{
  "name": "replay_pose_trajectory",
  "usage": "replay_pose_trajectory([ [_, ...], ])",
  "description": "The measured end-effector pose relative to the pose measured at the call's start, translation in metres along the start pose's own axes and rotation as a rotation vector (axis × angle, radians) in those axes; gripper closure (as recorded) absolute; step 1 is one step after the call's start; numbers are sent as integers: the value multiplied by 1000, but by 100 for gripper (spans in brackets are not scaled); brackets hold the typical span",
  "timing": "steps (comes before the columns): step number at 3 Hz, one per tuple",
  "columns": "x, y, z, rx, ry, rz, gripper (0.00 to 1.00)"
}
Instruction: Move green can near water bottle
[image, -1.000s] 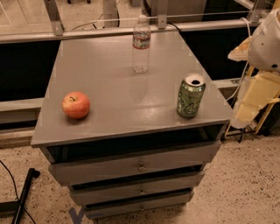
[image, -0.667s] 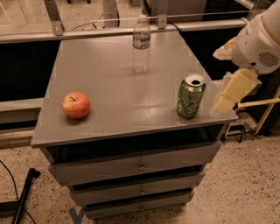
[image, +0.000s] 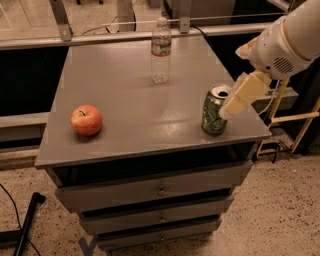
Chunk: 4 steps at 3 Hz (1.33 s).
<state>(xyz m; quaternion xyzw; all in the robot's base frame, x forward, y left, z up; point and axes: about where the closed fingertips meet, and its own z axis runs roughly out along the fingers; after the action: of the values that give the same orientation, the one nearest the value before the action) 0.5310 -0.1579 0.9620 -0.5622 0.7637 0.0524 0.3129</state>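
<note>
Speckled terrazzo floor (image: 280, 210) spreads below and behind the pincer, and a metal rail (image: 100, 39) runs along the far side of the scene, well beyond it. Largest in view is the grey table (image: 125, 100), a cabinet with a flat top and three shallow drawers (image: 160, 191) stacked under the front edge, lower than the pincer. A white robot arm (image: 292, 40) comes in from the upper right corner and slopes down to the beige pincer (image: 228, 110), which hangs over the table's near right corner; whether it is open or closed cannot be told, and it has no visible hold on anything. Well apart from the pincer, toward the far edge and to its left in view, the water bottle (image: 161, 50) stands upright, clear with a white cap and a red-and-white label band. The green can (image: 214, 112) stands upright right beside the pincer's tip, on its left in view, near the table's front edge. Farthest from the pincer, across the table near the left front, sits a red apple (image: 86, 120).
</note>
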Motion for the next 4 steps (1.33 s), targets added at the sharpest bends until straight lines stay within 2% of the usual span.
replay_pose_trajectory([
  [1,4,1,10,-29,-23,60,0],
  [2,16,3,38,-64,-44,172,0],
  [3,27,5,56,-62,-43,246,0],
  [4,26,5,56,-63,-44,245,16],
])
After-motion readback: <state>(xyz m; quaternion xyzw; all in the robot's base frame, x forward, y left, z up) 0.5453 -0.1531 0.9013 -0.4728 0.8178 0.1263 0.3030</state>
